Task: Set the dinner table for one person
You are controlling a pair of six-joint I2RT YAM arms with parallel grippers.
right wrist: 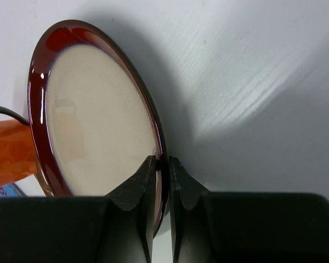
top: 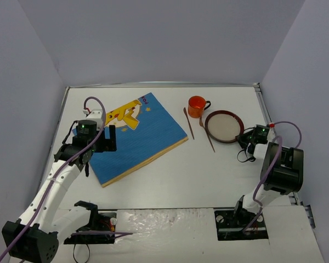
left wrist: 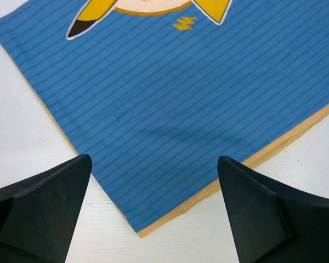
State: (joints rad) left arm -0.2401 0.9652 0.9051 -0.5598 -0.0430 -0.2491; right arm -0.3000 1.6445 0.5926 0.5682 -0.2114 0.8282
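The white dinner table (top: 170, 181) carries a blue striped placemat (top: 142, 137) with a yellow cartoon figure, lying askew at the left. My left gripper (top: 101, 149) hovers open over its near-left part. In the left wrist view the placemat (left wrist: 181, 98) shows a yellow-edged corner between my spread fingers (left wrist: 44, 213), with the gripper (left wrist: 153, 181) empty. My right gripper (top: 247, 137) is shut on the rim of a dark red plate (top: 223, 126) with a beige centre. In the right wrist view the fingers (right wrist: 148, 186) pinch the plate (right wrist: 98, 120) at its edge.
An orange cup (top: 197, 106) stands just behind and left of the plate; it also shows in the right wrist view (right wrist: 8, 153). Two thin brown utensils (top: 188, 123) (top: 207, 134) lie between the placemat and the plate. Grey walls close the table's back and sides.
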